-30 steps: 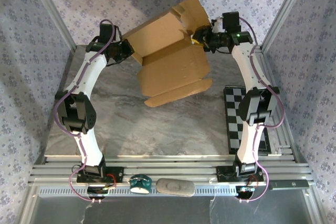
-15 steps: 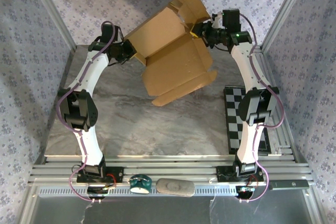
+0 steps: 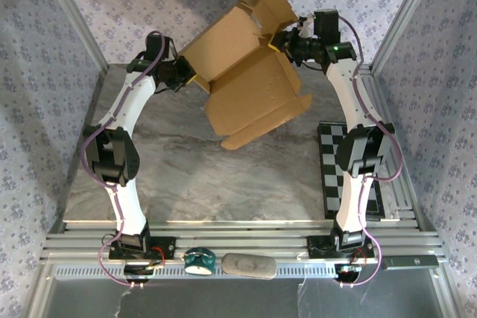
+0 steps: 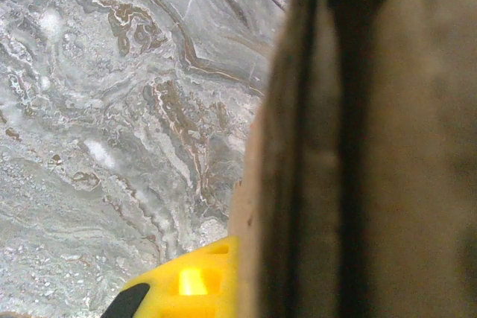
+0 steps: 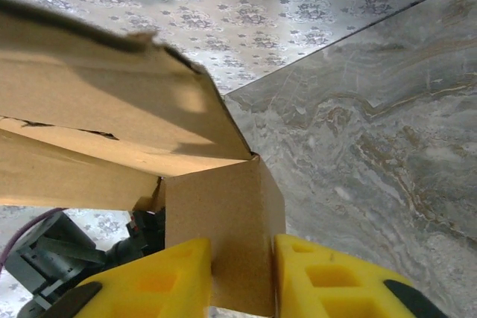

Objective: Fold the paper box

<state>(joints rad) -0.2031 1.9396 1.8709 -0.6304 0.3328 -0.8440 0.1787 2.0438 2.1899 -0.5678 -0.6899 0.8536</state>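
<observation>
Likely light, stiff yet crease-prone: paper box held by its edges, left gripper clamped on one side, right gripper pinching a flap.

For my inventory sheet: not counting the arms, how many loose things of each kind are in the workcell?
Paper box: 1
Checkered board: 1
Teal object: 1
Grey oval object: 1
Total: 4

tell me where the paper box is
Top view: the paper box is held up over the far middle of the table, between the left gripper at its left edge and the right gripper on its upper right flap.
</observation>
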